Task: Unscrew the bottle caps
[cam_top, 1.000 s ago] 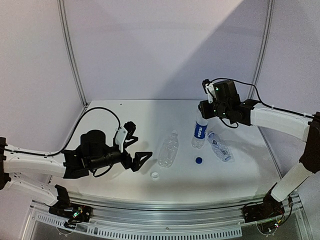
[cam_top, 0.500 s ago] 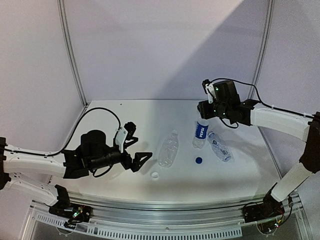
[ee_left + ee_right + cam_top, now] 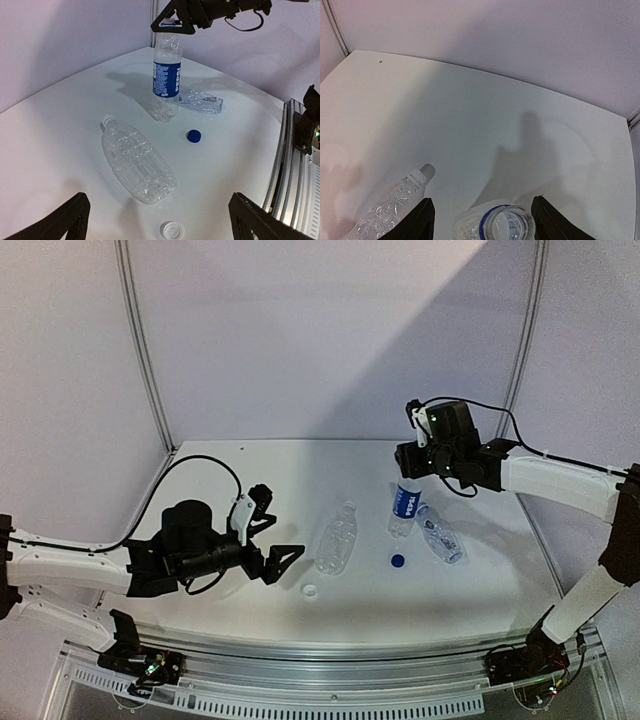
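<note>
I see white matte tabletop [image 3: 480, 590], back edge meeting pale lilac wall panels [image 3: 330, 340]. Thin metal uprights [image 3: 145, 350] at both back corners. Aluminium rail [image 3: 330, 680] along near edge (slotted strip beneath). Light uneven: broad diagonal shadow across back wall.

blue-label bottle [image 3: 403, 508] upright, mouth open. uncapped plain bottle [image 3: 337, 538] and dented bottle [image 3: 438, 538] lie flat. blue cap [image 3: 398, 561], white cap [image 3: 310, 591] loose.

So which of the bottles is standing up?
The bottle with the blue label is the one standing up. The plain bottle in the middle and the plain bottle on the right both lie on their sides.
</note>
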{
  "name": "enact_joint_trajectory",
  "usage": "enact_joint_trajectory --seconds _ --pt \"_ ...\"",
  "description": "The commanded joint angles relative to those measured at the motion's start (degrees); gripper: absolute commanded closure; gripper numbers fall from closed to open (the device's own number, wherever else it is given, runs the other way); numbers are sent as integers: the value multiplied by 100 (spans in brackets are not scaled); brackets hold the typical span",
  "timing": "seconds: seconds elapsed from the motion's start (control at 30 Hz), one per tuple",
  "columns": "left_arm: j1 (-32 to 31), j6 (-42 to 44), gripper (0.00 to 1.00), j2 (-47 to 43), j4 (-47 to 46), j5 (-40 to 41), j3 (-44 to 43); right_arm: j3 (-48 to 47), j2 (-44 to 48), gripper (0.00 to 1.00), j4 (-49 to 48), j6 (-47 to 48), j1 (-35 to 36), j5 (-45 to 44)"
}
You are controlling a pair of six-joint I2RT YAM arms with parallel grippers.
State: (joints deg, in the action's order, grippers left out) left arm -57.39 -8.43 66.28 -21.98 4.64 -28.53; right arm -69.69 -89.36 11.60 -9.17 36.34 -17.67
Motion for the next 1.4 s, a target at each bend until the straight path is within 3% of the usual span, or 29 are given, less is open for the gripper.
enact_joint_trajectory --seconds 0.0,0.37,0.47,0.8,1.07,1.37 --pt "-38 -27 1 -38 70 -56 -63 16 91 32 114 -84 -29 -123" --pt "-36 -22 1 2 77 -47 -69 44 234 30 160 -89 -26 -112" --pt "-41 -65 1 48 103 80 -87 52 357 25 227 -122 -30 9" --pt "-23 -264 1 559 477 235 -390 385 1460 17 344 -455 -12 903" --pt "182 -954 11 1948 2087 -572 -2051 1034 2526 19 739 -581 407 1082" --pt "748 -1292 15 3896 4452 -1866 -4635 2073 3648 23 218 -774 460 1585"
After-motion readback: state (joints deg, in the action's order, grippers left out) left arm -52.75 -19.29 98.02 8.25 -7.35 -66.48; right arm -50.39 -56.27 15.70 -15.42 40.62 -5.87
